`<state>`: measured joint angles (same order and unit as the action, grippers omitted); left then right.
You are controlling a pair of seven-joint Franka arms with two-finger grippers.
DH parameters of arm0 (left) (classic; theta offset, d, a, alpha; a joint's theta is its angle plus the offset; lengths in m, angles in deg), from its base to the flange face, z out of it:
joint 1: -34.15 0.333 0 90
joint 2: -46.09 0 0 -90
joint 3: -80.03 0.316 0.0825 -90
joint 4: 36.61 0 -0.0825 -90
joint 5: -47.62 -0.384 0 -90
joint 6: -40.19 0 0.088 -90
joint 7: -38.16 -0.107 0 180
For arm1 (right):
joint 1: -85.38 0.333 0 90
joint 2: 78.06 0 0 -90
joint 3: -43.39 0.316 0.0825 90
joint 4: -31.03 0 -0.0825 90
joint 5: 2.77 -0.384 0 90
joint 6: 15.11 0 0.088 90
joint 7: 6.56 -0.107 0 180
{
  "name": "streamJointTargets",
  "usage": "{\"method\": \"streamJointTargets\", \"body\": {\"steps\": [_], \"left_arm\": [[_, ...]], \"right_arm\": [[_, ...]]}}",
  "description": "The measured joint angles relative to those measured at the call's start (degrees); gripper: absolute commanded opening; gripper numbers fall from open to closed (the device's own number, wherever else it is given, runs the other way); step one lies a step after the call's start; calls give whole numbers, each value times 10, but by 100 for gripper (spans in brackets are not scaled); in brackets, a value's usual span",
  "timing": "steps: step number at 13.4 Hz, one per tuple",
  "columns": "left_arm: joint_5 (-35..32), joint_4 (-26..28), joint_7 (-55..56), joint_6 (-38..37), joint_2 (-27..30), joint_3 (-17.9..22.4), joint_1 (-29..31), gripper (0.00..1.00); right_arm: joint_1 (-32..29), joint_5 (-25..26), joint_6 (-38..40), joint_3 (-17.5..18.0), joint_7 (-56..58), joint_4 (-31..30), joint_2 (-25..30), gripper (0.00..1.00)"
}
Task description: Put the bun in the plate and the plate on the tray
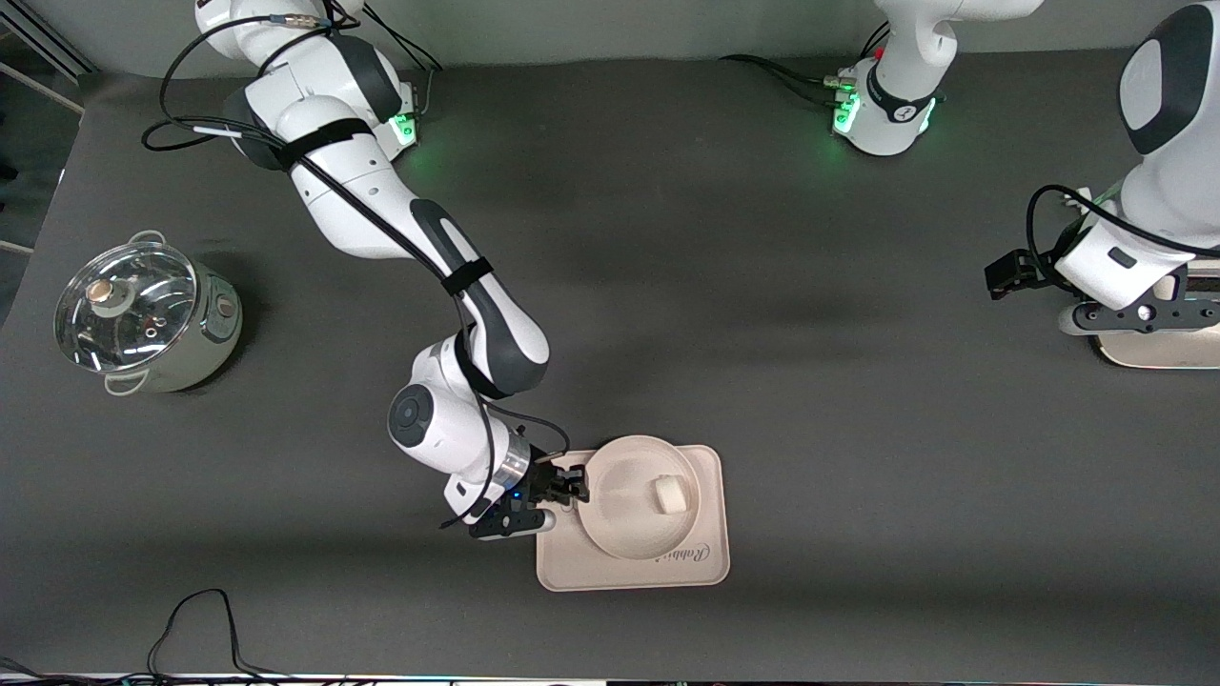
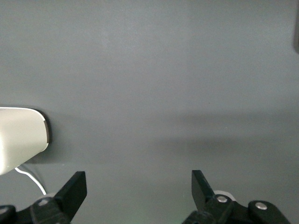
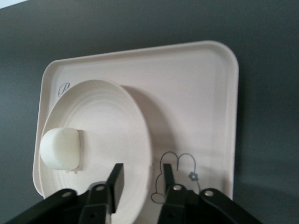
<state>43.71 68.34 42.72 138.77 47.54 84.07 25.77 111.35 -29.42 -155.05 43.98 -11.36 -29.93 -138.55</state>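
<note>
The white bun (image 1: 670, 494) lies in the round cream plate (image 1: 624, 524), and the plate rests on the rectangular "Rabbit" tray (image 1: 705, 562) near the front camera. The bun (image 3: 60, 148), the plate (image 3: 107, 121) and the tray (image 3: 196, 93) also show in the right wrist view. My right gripper (image 1: 572, 488) is at the plate's rim on the side toward the right arm's end. Its fingers straddle the rim (image 3: 142, 171), one over the plate and one over the tray, with a gap showing beside the rim. My left gripper (image 1: 1010, 272) waits open and empty over the left arm's end of the table (image 2: 138, 179).
A cream-white pot with a glass lid (image 1: 143, 319) stands at the right arm's end of the table. A pale object (image 1: 1168, 351) lies under the left arm at the table's edge. A white rounded object (image 2: 18, 137) shows in the left wrist view.
</note>
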Motion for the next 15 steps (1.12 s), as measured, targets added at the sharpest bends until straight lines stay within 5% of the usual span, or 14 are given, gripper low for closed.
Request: {"method": "streamJointTargets", "body": {"steps": [5,11,15], "left_arm": [[0,-1,0,-1,-3,0,-6,100],[0,-16,4,-24,-7,3,-6,100],[0,-38,7,-35,-6,-3,10,100]], "right_arm": [[-17,3,112,-7,18,-30,83,100],[-3,65,220,-101,69,-274,335,100],[-3,209,363,-134,73,-292,456,100]]}}
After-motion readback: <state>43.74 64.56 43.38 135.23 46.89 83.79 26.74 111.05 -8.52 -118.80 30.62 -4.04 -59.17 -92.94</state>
